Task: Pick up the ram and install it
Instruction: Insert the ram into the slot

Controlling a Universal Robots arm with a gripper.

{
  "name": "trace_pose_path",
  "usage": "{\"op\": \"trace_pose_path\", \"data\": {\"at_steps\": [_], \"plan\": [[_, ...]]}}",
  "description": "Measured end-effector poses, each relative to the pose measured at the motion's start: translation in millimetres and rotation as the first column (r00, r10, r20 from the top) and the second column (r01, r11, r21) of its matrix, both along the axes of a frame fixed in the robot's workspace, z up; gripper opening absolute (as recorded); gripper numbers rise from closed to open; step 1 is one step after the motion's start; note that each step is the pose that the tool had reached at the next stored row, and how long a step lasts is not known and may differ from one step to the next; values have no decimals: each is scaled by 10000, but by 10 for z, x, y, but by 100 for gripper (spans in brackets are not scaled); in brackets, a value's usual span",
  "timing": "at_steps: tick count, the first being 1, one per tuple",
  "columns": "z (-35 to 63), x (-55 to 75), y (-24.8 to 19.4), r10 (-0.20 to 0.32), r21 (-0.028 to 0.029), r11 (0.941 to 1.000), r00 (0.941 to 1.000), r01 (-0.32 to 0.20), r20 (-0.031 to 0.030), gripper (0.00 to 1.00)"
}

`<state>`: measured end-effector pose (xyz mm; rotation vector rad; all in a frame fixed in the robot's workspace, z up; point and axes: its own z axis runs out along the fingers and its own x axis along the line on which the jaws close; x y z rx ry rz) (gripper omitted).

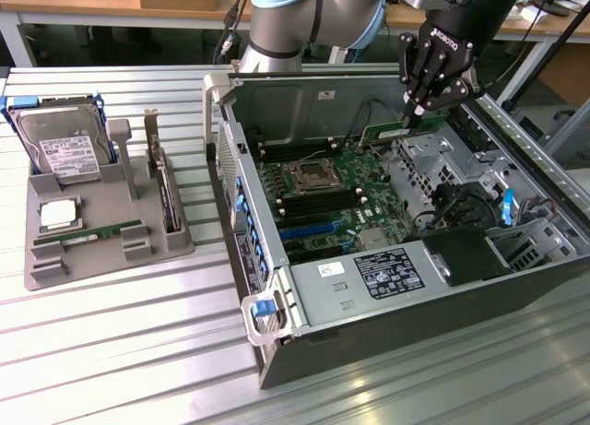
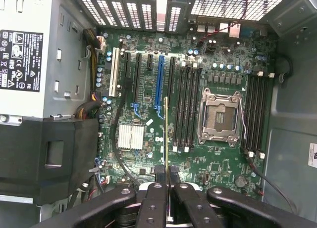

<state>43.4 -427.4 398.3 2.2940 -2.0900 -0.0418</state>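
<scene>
Claw (image 1: 416, 115) clamped on ram (image 1: 383, 130) above motherboard (image 1: 324, 206) in open computer case (image 1: 277, 102); ram on edge, long axis level, parallel to memory slots (image 2: 187, 109).

The pincer (image 1: 417, 113) is showing black, the ram (image 1: 387, 128) green; the motherboard (image 1: 323, 193) is showing green with blue and black slots (image 1: 309, 230); the ribbed bench (image 1: 120, 360) is gleaming silver, the tray (image 1: 46, 270) grey.

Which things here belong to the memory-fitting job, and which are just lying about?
In use: black pincer; thin green ram stick it grips; black memory slots; open dark metal computer case.
Lying about: silver boxy hard drive; square silver processor chip; grey moulded tray.
</scene>
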Motion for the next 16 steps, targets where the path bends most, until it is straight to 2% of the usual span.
{"op": "trace_pose_path", "data": {"at_steps": [16], "plan": [[-28, 1, 0, 0, 0, 10000, 10000, 0, 0, 12]]}}
